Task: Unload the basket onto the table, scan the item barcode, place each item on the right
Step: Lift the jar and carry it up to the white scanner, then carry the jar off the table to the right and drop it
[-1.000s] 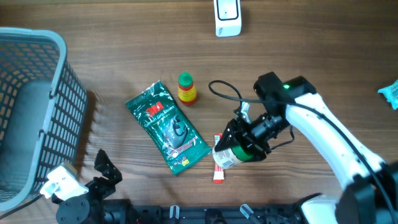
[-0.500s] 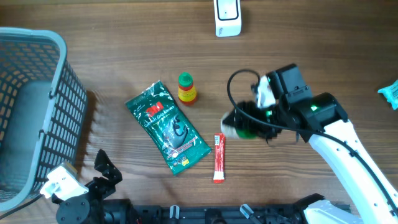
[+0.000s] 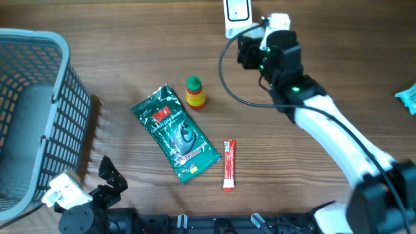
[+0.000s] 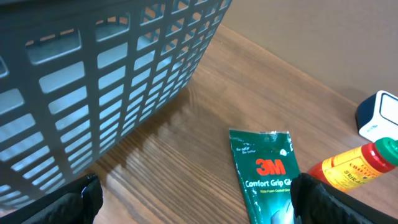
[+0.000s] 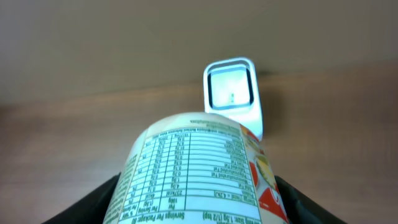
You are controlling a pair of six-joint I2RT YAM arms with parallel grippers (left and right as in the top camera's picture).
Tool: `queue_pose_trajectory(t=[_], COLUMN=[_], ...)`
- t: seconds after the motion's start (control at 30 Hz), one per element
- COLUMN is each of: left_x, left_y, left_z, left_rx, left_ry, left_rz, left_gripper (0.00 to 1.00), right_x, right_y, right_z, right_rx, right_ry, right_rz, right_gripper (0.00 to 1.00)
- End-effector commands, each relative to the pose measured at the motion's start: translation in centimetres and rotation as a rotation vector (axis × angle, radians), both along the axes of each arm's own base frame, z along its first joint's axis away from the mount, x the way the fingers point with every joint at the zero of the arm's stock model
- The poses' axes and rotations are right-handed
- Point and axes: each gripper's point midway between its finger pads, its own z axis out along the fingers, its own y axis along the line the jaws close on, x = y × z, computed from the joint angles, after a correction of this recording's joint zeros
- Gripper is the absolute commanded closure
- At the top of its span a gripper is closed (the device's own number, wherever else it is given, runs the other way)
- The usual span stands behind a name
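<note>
White-labelled cylindrical container (image 5: 199, 168) sits gripped in the right end effector (image 5: 199, 205), close to the glossy white rectangular scanner (image 5: 231, 93); left end effector (image 4: 199, 202) gapes wide.

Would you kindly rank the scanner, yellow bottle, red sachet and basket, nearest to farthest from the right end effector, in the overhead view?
From the right end effector, gripping the labelled container:
1. Scanner, right beside it, back edge.
2. Yellow bottle, mid-table.
3. Red sachet, near the front edge.
4. Basket, at the table's far end.
</note>
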Motion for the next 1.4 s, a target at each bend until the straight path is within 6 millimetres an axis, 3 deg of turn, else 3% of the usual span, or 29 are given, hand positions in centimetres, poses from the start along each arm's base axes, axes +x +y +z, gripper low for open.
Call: queue_pose_trajectory(t=[0.0, 0.23, 0.27, 0.47, 0.67, 0.73, 0.8, 0.87, 0.97, 1.07, 1.1, 1.13, 1.2, 1.3, 1.37], left_x=[0.0, 0.0, 0.0, 0.0, 0.0, 0.0, 0.0, 0.0, 0.0, 0.0, 0.0, 0.0, 0.0, 0.0, 0.0], left_y=[-0.2, -0.2, -0.2, -0.2, -0.2, -0.2, -0.2, -0.2, -0.2, -0.2, -0.2, -0.2, -0.2, -0.2, -0.2], left_z=[0.1, 0.1, 0.1, 0.1, 0.1, 0.1, 0.1, 0.1, 0.1, 0.1, 0.1, 0.1, 0.1, 0.1, 0.1], left_rx=[-0.010, -0.010, -0.010, -0.010, -0.010, -0.010, -0.010, -0.010, -0.010, -0.010, -0.010, -0.010, -0.010, -0.010, -0.010], left_ry=[-0.012, -0.012, -0.012, -0.012, -0.012, -0.012, -0.012, -0.012, -0.012, -0.012, -0.012, -0.012, -0.012, -0.012, -0.012], left_rz=[-0.007, -0.007, -0.007, -0.007, -0.007, -0.007, -0.007, -0.007, -0.007, -0.007, -0.007, -0.007, -0.007, -0.007, -0.007], left_gripper=[0.00, 0.00, 0.00, 0.00, 0.00, 0.00, 0.00, 0.00, 0.00, 0.00, 0.00, 0.00, 0.00, 0.00, 0.00], right_x=[4.0, 10.9, 12.6, 17.7, 18.1, 17.9, 17.1, 16.1, 13.8, 9.0, 7.5, 4.4, 0.6, -5.0, -10.2], right_y=[-0.7, -1.2, -1.3, 0.5, 0.8, 0.2, -1.3, -3.9, -9.5, -19.5, -22.7, -28.3, -34.0, -40.0, -44.8], right_z=[0.0, -2.7, -3.3, -5.3, -5.8, -4.9, -2.6, 0.0, 3.4, 4.8, 4.5, 3.3, 0.9, -2.7, -5.6], right_rx=[-0.147, -0.109, -0.101, -0.039, 0.009, 0.027, 0.022, 0.000, -0.042, -0.023, -0.010, 0.036, 0.103, 0.188, 0.245], right_ry=[-0.171, -0.301, -0.317, -0.337, -0.308, -0.279, -0.226, -0.190, -0.118, 0.051, 0.103, 0.201, 0.337, 0.510, 0.635], right_rz=[-0.050, -0.118, -0.121, -0.080, -0.082, -0.095, -0.119, -0.169, -0.273, -0.487, -0.555, -0.692, -0.829, -0.974, -1.115], right_gripper=[0.35, 0.38, 0.40, 0.42, 0.41, 0.40, 0.39, 0.39, 0.36, 0.36, 0.36, 0.36, 0.37, 0.41, 0.43])
